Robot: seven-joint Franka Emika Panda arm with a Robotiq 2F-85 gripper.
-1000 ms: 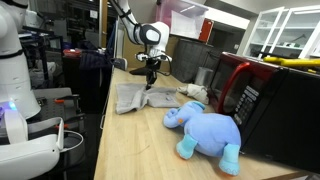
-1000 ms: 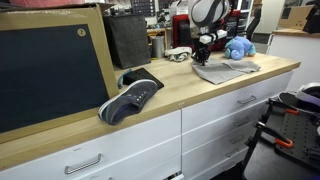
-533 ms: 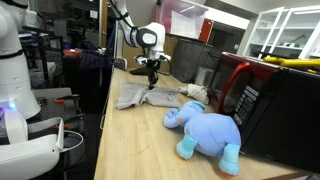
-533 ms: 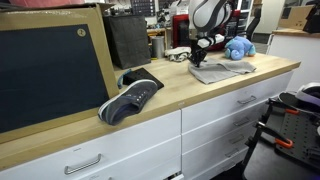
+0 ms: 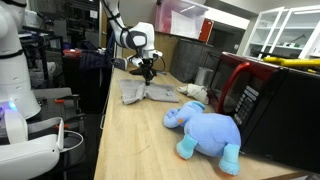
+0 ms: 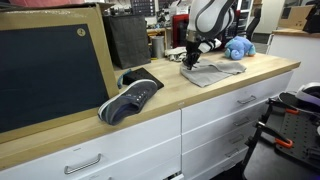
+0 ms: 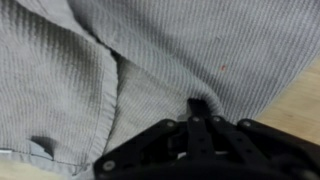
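- In an exterior view, my gripper (image 5: 146, 71) is down on the grey cloth (image 5: 146, 93), at its edge on the counter (image 5: 125, 140).
- In an exterior view, the cloth lies near the plush elephant (image 6: 238, 47).
- Wrist view: jaws clamped on a fold. Dragging step, I reckon; next wants the cloth let go.

Robotics lab: a long pale wooden worktop (image 5: 130, 140) over white drawers (image 6: 225, 112), a white plastic robot body (image 5: 14, 60) standing beside it, equipment cluttering the background.
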